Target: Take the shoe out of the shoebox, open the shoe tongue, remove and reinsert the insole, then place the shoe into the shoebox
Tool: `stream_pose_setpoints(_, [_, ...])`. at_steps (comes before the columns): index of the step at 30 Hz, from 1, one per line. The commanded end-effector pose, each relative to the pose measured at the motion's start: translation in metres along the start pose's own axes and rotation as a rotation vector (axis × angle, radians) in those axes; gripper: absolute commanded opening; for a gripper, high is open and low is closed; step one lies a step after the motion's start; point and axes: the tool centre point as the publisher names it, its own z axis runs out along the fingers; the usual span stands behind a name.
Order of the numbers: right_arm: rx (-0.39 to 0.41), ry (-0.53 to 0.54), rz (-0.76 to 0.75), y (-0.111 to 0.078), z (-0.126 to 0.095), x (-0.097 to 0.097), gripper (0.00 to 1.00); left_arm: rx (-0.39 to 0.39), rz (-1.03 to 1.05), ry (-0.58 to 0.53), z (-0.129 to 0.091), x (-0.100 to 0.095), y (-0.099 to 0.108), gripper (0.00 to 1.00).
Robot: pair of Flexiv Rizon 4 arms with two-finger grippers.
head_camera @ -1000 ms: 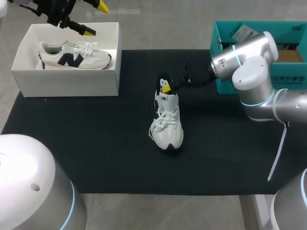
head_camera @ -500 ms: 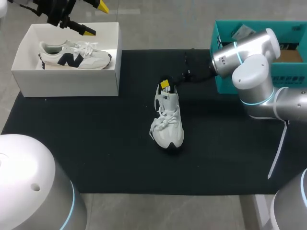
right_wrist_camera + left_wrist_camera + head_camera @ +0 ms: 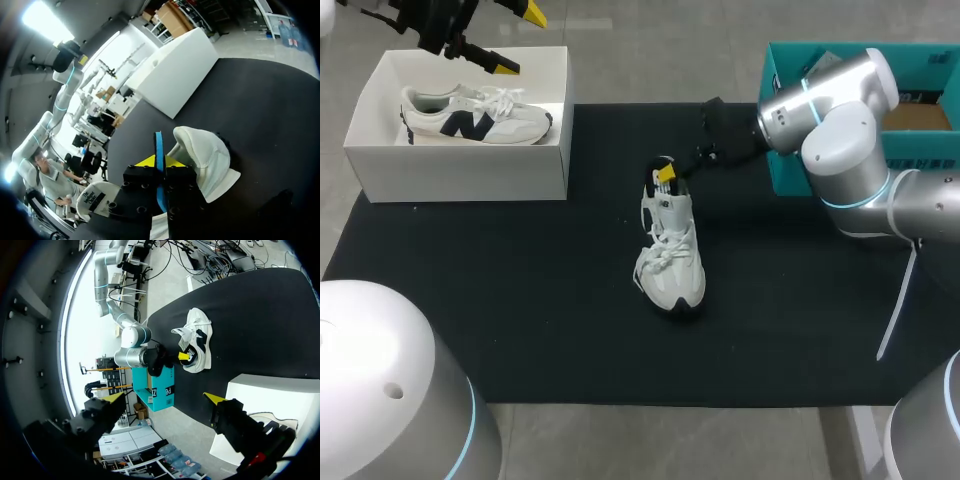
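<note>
Black mat (image 3: 520, 300) covers most of the table. The white shoebox (image 3: 460, 175) sits at the far left with a second sneaker (image 3: 470, 115) lying in it, and there's a teal box (image 3: 925, 165) at the far right.

The white sneaker (image 3: 670, 255) I'm working on stands mid-mat, toe toward the near side and heel opening toward the far side. My right gripper (image 3: 667, 176) is right at that opening. In the right wrist view its yellow tips are pressed together on a thin blue-edged sheet, which I take to be the insole (image 3: 158, 145), partly out of the shoe.

My left gripper (image 3: 517, 40) hangs over the shoebox with its fingers spread wide and nothing in them, well apart from the sneaker.

So nothing is pinning the shoe down. I'd draw the insole up and back along the line of the heel, slowly. If the sneaker starts lifting or skidding, I'd ease off. I'd also keep the pinch near the insole's heel end so it doesn't fold.
</note>
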Motion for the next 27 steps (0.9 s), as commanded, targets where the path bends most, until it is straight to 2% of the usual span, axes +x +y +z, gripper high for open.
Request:
stream_pose_setpoints(1, [0.001, 0.003, 0.016, -0.007, 0.006, 0.003, 0.00, 0.001, 0.001, 0.003, 0.000, 0.000, 0.001, 1.00])
stream_pose_setpoints(12, [0.053, 0.013, 0.083, -0.032, 0.012, 0.008, 0.00, 0.001, 0.001, 0.003, 0.000, 0.000, 0.001, 1.00])
stream_pose_setpoints(18, [0.047, -0.013, 0.073, -0.032, 0.009, 0.010, 0.00, 0.001, 0.001, 0.003, 0.000, 0.000, 0.001, 1.00])
stream_pose_setpoints(20, [0.040, -0.023, 0.065, -0.028, 0.006, 0.011, 0.41, 0.001, 0.001, 0.003, 0.000, 0.000, 0.001, 1.00])
stream_pose_setpoints(22, [0.037, -0.036, 0.053, -0.025, 0.003, 0.012, 0.78, 0.001, 0.001, 0.003, 0.000, 0.000, 0.001, 1.00])
stream_pose_setpoints(23, [0.037, -0.037, 0.050, -0.023, 0.002, 0.013, 0.87, 0.001, 0.001, 0.003, 0.000, 0.000, 0.001, 1.00])
stream_pose_setpoints(24, [0.037, -0.038, 0.048, -0.022, 0.001, 0.013, 0.92, 0.001, 0.001, 0.003, 0.000, 0.000, 0.001, 1.00])
stream_pose_setpoints(27, [0.042, -0.039, 0.042, -0.020, 0.000, 0.014, 0.96, 0.001, 0.001, 0.003, 0.000, 0.000, 0.001, 1.00])
